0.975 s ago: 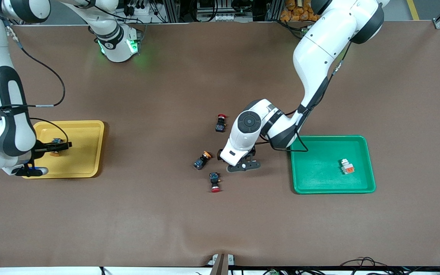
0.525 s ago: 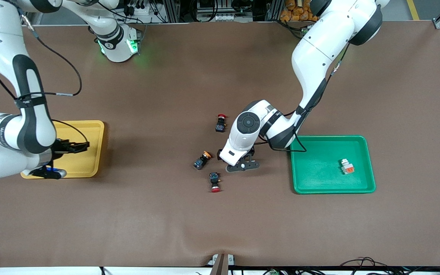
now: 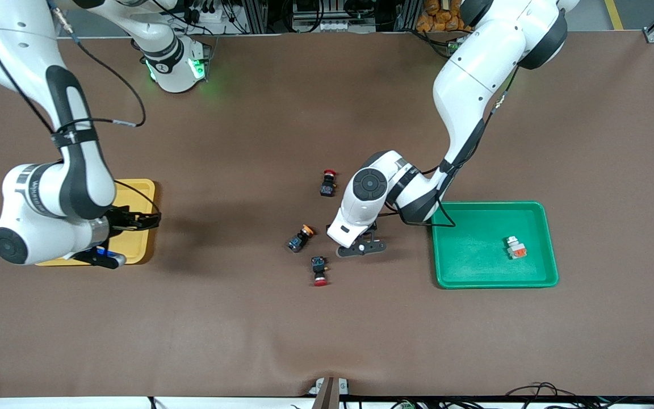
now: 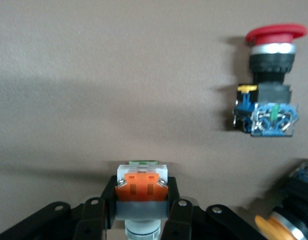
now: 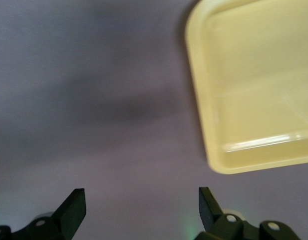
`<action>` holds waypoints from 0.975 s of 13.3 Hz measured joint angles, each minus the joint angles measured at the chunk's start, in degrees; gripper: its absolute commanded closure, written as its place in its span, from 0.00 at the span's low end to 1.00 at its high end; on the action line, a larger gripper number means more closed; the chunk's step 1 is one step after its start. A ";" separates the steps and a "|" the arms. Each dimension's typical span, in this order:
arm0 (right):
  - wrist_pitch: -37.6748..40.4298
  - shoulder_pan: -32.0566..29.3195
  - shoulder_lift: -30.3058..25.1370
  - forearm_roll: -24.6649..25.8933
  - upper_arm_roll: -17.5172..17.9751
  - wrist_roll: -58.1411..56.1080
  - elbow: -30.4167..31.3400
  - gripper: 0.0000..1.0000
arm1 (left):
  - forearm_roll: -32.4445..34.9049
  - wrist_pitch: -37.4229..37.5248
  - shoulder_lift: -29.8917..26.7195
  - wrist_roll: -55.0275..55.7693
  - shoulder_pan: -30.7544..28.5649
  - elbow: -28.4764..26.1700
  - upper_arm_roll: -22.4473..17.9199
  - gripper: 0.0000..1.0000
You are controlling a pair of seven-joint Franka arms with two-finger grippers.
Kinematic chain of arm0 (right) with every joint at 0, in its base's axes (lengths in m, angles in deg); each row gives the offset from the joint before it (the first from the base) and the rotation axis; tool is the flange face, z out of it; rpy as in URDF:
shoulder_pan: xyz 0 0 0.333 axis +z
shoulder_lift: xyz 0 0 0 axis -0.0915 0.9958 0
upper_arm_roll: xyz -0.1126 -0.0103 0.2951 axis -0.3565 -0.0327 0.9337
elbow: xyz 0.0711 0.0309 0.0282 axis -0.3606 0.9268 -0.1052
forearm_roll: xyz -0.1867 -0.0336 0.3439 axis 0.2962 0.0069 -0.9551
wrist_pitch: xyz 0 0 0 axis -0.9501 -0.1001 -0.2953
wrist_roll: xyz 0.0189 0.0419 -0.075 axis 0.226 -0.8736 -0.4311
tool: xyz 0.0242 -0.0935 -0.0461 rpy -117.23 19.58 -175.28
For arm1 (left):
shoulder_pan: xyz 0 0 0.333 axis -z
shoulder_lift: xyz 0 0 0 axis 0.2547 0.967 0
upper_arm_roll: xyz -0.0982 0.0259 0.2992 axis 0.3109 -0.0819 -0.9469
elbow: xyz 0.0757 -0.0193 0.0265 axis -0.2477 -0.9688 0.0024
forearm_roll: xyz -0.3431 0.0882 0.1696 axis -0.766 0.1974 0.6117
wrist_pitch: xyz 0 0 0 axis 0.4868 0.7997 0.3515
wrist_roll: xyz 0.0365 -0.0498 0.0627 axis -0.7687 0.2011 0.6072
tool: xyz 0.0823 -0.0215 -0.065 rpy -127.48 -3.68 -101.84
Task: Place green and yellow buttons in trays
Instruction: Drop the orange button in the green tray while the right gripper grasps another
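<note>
Brown table (image 3: 281,329), two trays (image 3: 489,278), left end effector (image 4: 142,215) grasping silver button (image 4: 142,187), right end effector (image 5: 141,207) released.

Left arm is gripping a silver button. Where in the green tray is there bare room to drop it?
The green tray is bare across the half toward the table's centre; its one silver button sits toward the left arm's end. The left gripper holds its silver button in the crowded spot, beside the yellow-capped button and a red-capped button.

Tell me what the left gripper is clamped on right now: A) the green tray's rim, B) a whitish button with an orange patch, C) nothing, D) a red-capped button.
B: in the left wrist view the left gripper is shut on the whitish button.
</note>
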 measured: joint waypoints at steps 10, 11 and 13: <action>-10.14 14.97 -0.34 -4.86 0.13 26.90 -5.50 0.00 | 0.08 9.19 -16.70 -22.88 -33.42 -15.23 14.52 1.00; -13.81 16.07 -0.12 -4.87 0.13 28.38 -5.50 0.00 | 0.08 11.16 -17.45 -23.60 -35.12 -16.47 14.66 1.00; -18.87 18.00 1.11 -4.92 0.12 32.55 -5.49 0.00 | 0.16 12.60 -17.87 -23.78 -36.92 -18.25 14.67 1.00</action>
